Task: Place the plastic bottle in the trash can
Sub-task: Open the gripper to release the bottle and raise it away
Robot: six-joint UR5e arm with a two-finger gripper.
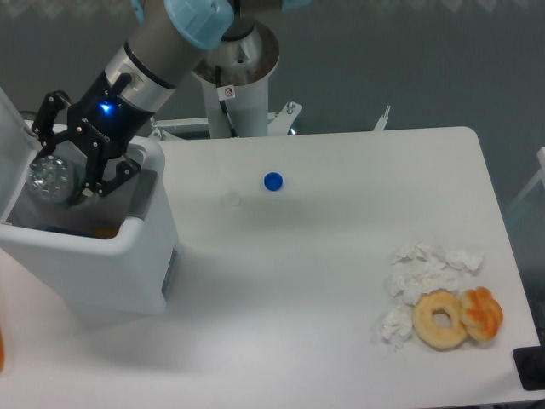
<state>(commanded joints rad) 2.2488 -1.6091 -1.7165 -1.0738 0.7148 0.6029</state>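
The plastic bottle (47, 178) is small, clear and crumpled. It hangs just above the open top of the trash can (140, 256), a white boxy bin at the table's left edge with a grey side handle. My gripper (63, 174) comes in from the upper right over the bin's mouth and is letting go of the bottle, its black fingers (41, 141) beside it. Something orange lies inside the bin below.
A blue cap (272, 181) and a small clear ring (231, 199) lie mid-table. Crumpled tissues (423, 273), a donut (440, 319) and an orange pastry (482, 312) sit at the front right. The robot's base (232, 64) stands behind the table.
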